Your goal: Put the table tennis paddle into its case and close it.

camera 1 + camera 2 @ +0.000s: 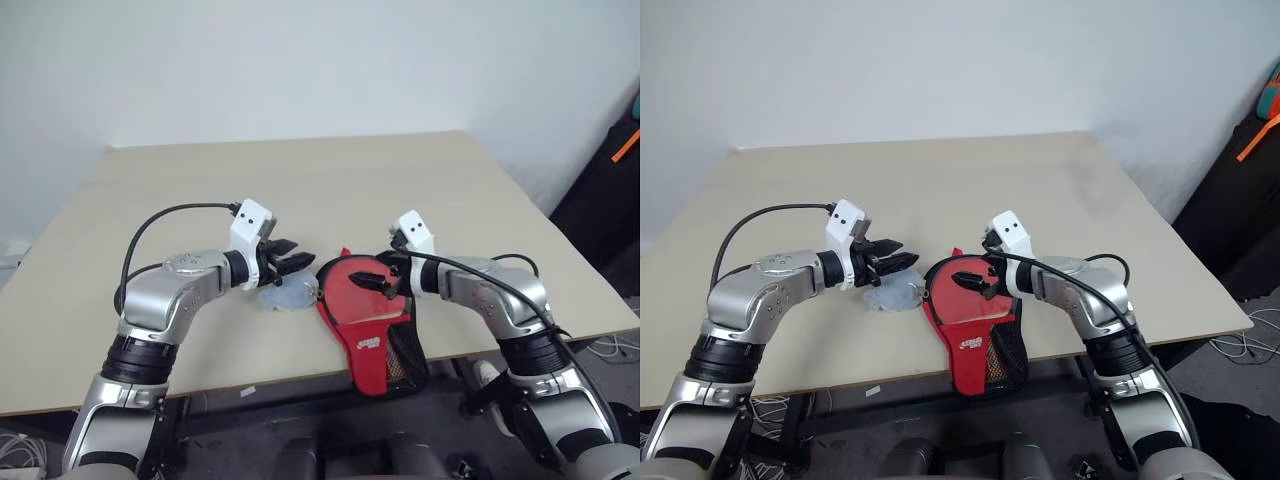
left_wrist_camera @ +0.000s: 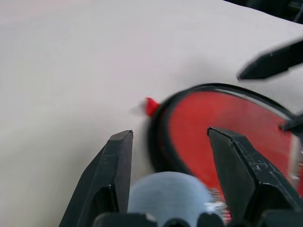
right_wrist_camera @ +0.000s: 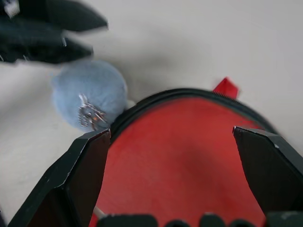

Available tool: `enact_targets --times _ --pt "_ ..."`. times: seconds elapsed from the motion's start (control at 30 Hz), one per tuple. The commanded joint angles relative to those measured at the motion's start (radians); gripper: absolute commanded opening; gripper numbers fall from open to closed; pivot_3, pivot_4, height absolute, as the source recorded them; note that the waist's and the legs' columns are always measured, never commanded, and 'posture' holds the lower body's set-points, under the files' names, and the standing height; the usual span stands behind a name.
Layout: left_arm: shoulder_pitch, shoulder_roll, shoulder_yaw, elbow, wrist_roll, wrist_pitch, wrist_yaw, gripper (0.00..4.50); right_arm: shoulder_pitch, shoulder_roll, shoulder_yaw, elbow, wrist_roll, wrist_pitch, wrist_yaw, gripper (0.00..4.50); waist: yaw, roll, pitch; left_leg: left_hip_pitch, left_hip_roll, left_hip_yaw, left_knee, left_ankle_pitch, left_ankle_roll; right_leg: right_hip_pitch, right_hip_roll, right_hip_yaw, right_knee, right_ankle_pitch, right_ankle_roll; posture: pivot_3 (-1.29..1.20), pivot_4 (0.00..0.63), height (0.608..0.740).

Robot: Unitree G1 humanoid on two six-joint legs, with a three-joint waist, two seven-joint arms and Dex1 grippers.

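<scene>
Lying flat near the front edge of the tan table (image 1: 420, 180), the case (image 1: 368, 335) has its round red front toward 12 o'clock and its black mesh neck toward 6 o'clock, overhanging the table edge. White logo visible on the red front, just above the neck. A small red tab (image 3: 226, 87) sticks out at the case's 12 o'clock rim. The paddle cannot be made out apart from the case; whether it sits inside, I cannot tell.

Right gripper (image 1: 378, 281) hangs over the round part of the case, fingers spread wide; right wrist view shows the red face between them, nothing pinched.

Left gripper (image 1: 290, 259) is at about 10 o'clock from the case, above a pale blue-grey wad (image 3: 90, 98). Its fingers (image 2: 113, 175) stand apart, gripping nothing visible.

The wad rests on the table at the case's 9 to 10 o'clock rim, just beside it; a small metal bit shows on it in the right wrist view.
</scene>
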Motion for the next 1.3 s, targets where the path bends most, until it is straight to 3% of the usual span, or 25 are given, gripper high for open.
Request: enact_targets --times 0.03,0.33,0.83,1.3 --pt "-0.02 0.032 0.042 0.061 0.054 -0.091 -0.047 2.62 -0.004 0.028 -0.002 -0.011 -0.023 -0.021 -0.023 4.5 0.0 0.0 0.0 0.0 0.0 0.0 0.0 0.0 0.0 0.0 0.0 0.0 0.0 0.0 0.0 0.0 0.0 0.74" --pt "0.039 0.024 0.086 0.186 0.058 -0.203 -0.203 2.62 0.006 0.069 0.002 -0.011 -0.051 -0.024 -0.028 4.5 0.0 0.0 0.0 0.0 0.0 0.0 0.0 0.0 0.0 0.0 0.0 0.0 0.0 0.0 0.0 0.0 0.0 0.74" --pt "0.064 -0.058 0.071 0.289 0.092 -0.213 -0.253 2.62 0.014 0.115 -0.005 -0.022 -0.072 -0.021 -0.046 4.5 0.0 0.0 0.0 0.0 0.0 -0.001 0.0 0.0 0.0 0.001 0.0 -0.001 0.001 0.0 0.0 0.0 0.0 0.74" --pt "0.153 -0.084 0.052 0.196 0.101 -0.151 -0.272 2.62 0.067 0.078 0.067 -0.021 -0.141 -0.109 -0.022 4.5 0.0 0.0 -0.001 0.001 0.001 -0.002 0.0 0.0 0.0 0.001 0.0 -0.002 0.001 0.0 0.0 0.0 0.0 0.74"
